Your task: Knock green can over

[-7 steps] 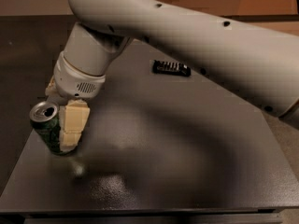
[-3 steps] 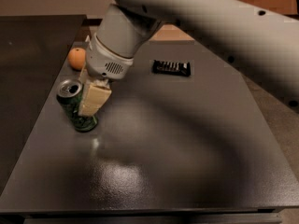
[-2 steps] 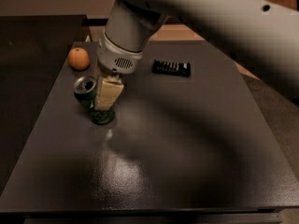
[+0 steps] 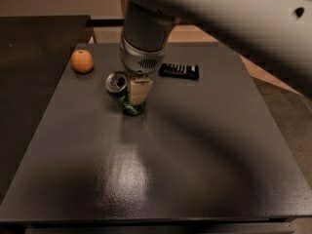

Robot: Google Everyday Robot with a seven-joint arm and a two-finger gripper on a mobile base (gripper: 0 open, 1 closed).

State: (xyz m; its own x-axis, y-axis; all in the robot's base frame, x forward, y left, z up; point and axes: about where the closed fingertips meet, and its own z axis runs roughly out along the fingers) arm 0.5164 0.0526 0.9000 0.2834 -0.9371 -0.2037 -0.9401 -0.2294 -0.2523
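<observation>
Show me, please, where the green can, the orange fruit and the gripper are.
green can [image 4: 122, 96], camera view, on its side wall below the silver top.
orange fruit [image 4: 82, 61], camera view, on its middle.
gripper [image 4: 138, 92], camera view, on its pale tip, beside the can's top.

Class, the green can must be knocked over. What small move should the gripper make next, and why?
Probably a short move away from the orange, then letting the can go: the gripper holds the green can between its fingers, and the can leans without lying flat on the table.

Robot lab: end effector [image 4: 135, 92] over dark table [image 4: 195, 150]
</observation>
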